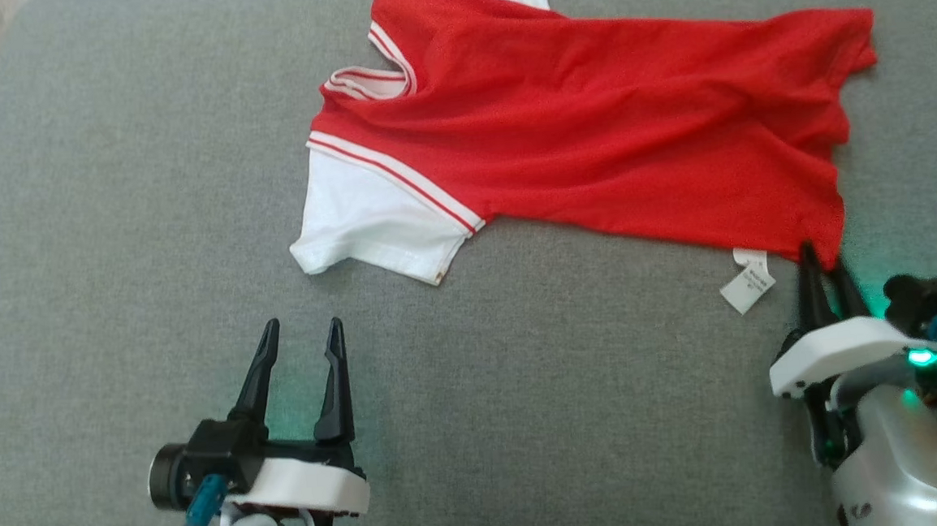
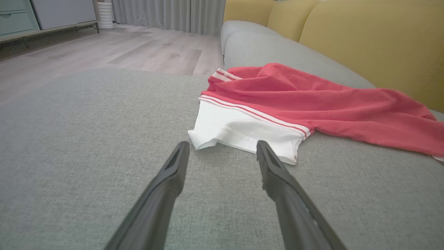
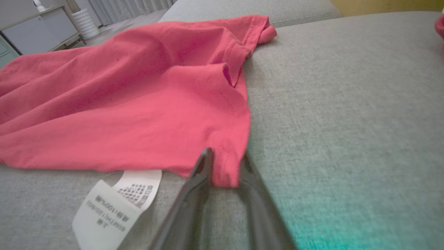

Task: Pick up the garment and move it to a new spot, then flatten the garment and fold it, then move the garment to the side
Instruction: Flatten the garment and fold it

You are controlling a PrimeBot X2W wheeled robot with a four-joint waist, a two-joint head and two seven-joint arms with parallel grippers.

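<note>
A: How far along is it?

B: Early, I'd judge. The sofa (image 1: 109, 236) seat carries the shirt (image 1: 590, 125), which lies opened out but creased along the body, and its far hem corner is rolled over. Some red cloth already lies set aside to the right, but this shirt isn't folded. The grasp I see could be for lifting it or for pulling it flat. I can't tell whether it has had its move to a new spot.

A: So what's left?

B: At least the smoothing, the fold and the last shift to the side.

A: Which way does it point?

B: Its long axis runs across the head view, left to right, and the right end dips a little toward the robot. The collar (image 1: 368, 82) and white sleeves point to the robot's left, the hem (image 1: 851, 69) to its right. The near sleeve (image 1: 368, 220) sticks out toward the robot.

A: And the grippers?

B: The left gripper (image 1: 301, 326) is low over the seat just short of that sleeve. Its jaws are wide, with nothing between them. The right gripper (image 1: 822, 262) is at the near hem corner with its jaws narrow, and the right wrist view shows a fold of red cloth pinched between them. The white label (image 1: 748, 281) lies free just beside them, on the robot's left.
</note>
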